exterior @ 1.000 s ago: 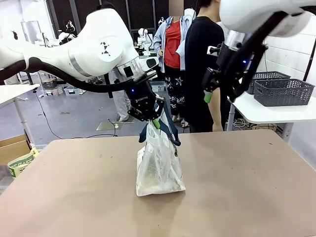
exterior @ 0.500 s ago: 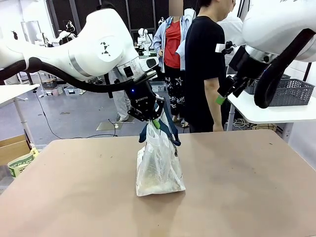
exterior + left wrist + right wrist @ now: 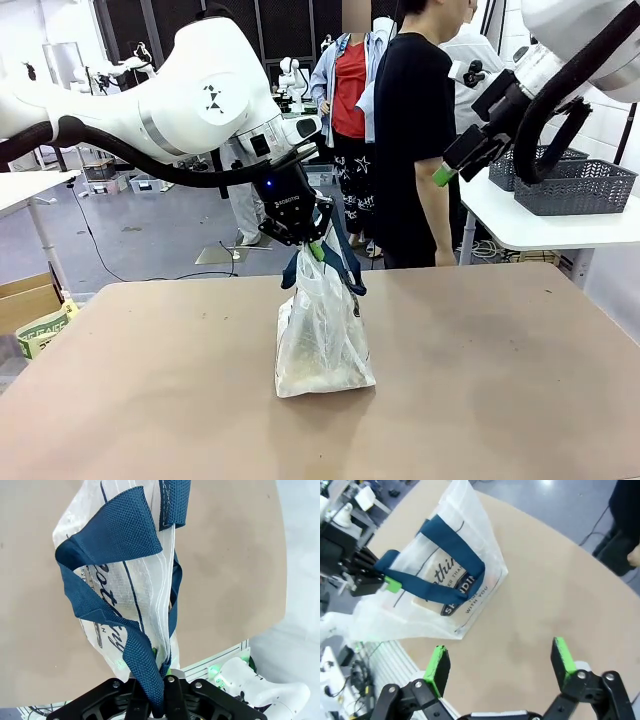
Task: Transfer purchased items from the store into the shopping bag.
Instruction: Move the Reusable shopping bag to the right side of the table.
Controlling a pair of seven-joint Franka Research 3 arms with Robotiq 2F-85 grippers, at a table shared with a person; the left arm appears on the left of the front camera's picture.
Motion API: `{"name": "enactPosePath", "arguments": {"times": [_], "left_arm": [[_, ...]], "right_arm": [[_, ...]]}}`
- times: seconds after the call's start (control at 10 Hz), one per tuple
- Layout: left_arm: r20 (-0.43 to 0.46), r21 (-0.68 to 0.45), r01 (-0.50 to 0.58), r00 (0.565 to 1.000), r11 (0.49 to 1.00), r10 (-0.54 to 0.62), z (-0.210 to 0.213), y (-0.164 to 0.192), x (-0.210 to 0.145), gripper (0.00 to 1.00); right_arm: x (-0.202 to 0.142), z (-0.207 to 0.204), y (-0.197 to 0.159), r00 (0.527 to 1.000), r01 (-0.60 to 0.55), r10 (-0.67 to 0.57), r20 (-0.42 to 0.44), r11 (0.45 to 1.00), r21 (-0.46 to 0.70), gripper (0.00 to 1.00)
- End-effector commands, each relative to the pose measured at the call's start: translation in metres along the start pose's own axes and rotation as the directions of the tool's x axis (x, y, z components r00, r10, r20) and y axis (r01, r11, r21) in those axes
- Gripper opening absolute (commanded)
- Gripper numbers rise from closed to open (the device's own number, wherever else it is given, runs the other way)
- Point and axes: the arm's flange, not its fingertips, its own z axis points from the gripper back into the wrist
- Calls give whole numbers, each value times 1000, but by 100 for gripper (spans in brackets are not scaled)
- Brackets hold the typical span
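Front view: the left gripper [image 3: 312, 243] stayed clamped on the bag [image 3: 322, 335] by its blue strap [image 3: 343, 262], holding the top up while the base sat on the table [image 3: 500, 400], about mid-table. Nothing had shifted there over the last second. The right gripper [image 3: 447, 172] was the mover: a second earlier it already hung high up, and it had shifted only slightly, near the side table [image 3: 530, 225] with the grey baskets [image 3: 575, 185], beside the person in black [image 3: 412, 130]. Its fingers stood apart and carried nothing. I'd judge it was about to fetch another item, so the loading wasn't finished, though pale contents already showed low in the bag.

Left wrist view: the jaws were pinched shut on the strap [image 3: 107, 550] right at the bottom edge, together with a fold of the bag's [image 3: 120, 605] white film. The strap looped up over the script lettering, with bare table [image 3: 225, 555] behind. Firm hold, by the look of it.

Right wrist view: both green pads [image 3: 437, 667] were spread wide with empty air between them, high over the table [image 3: 545, 605]. Below lay the bag [image 3: 455, 590], its strap [image 3: 447, 545] across the dark oval logo, and the left gripper [image 3: 390, 584] at the strap's end. What lay inside was too faint to name.
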Motion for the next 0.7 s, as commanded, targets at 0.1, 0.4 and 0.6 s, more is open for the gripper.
{"name": "enactPosePath", "arguments": {"times": [0.1, 0.4, 0.6], "left_arm": [[0, 2, -1, 1000, 1000, 1, 0, 1, -1, 0], [0, 2, -1, 1000, 1000, 1, 0, 1, -1, 0], [0, 0, 0, 1000, 1000, 0, 0, 0, 0, 0]], "right_arm": [[-3, 0, 8, 999, -32, 32, 1, 999, -33, 100], [-3, 0, 8, 999, -32, 32, 1, 999, -33, 100], [-3, 0, 8, 999, -32, 32, 1, 999, -33, 100]]}}
